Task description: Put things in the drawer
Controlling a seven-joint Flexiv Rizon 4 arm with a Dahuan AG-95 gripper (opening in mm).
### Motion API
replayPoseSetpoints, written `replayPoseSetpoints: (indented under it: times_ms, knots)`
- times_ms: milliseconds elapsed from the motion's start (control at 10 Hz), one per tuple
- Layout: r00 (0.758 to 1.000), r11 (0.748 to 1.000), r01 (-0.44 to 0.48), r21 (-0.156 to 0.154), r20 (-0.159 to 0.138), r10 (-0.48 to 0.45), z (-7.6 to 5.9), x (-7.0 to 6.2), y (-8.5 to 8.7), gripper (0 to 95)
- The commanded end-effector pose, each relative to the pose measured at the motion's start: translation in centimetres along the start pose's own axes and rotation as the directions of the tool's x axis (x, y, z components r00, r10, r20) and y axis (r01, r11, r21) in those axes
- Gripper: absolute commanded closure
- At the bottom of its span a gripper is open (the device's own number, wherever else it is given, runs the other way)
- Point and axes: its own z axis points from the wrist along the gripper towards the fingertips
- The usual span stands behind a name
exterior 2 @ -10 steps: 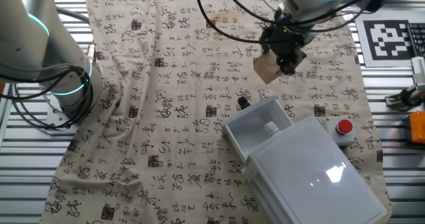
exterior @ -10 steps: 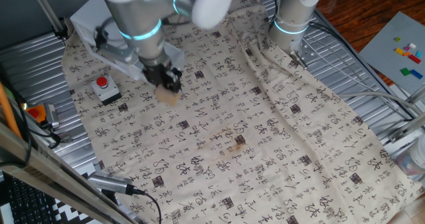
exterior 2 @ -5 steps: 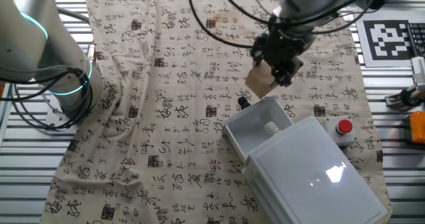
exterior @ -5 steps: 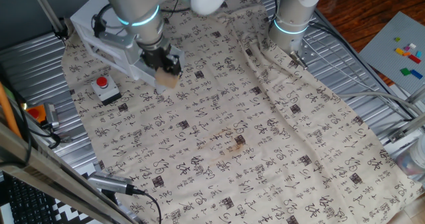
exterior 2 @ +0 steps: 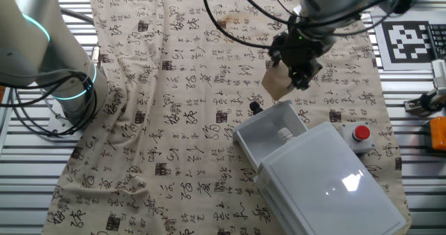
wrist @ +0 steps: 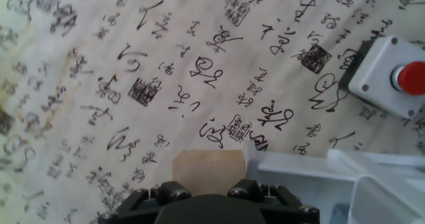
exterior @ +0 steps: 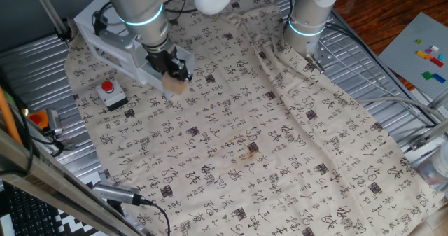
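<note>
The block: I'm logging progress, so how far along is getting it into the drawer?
Done: the drawer is pulled open, and the gripper has the block picked up. In hand: the block hangs beside the drawer's front edge, not yet over it. Left: move it over the tray, release it, and perhaps shut the drawer.

Pale tan block (exterior 2: pixel 277 86); white drawer (exterior 2: pixel 270 132); beige cloth (exterior: pixel 280 145) with black script and a brown stain; red button (wrist: pixel 410 78) at three o'clock.
</note>
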Motion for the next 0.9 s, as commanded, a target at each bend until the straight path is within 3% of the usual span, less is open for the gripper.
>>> replayPoseSetpoints:
  times_ms: [100,300,600,900]
  knots:
    - [0.985,0.985,-0.174,-0.002,0.009,0.174,0.0,0.0,0.2,95.0]
    - [0.957,0.956,-0.291,0.02,0.006,0.291,0.0,0.0,0.2,95.0]
    - [0.951,0.951,-0.31,0.018,0.011,0.309,0.0,0.0,0.2,95.0]
    - [0.982,0.982,-0.188,-0.016,0.025,0.188,-1.3,2.9,-5.9,95.0]
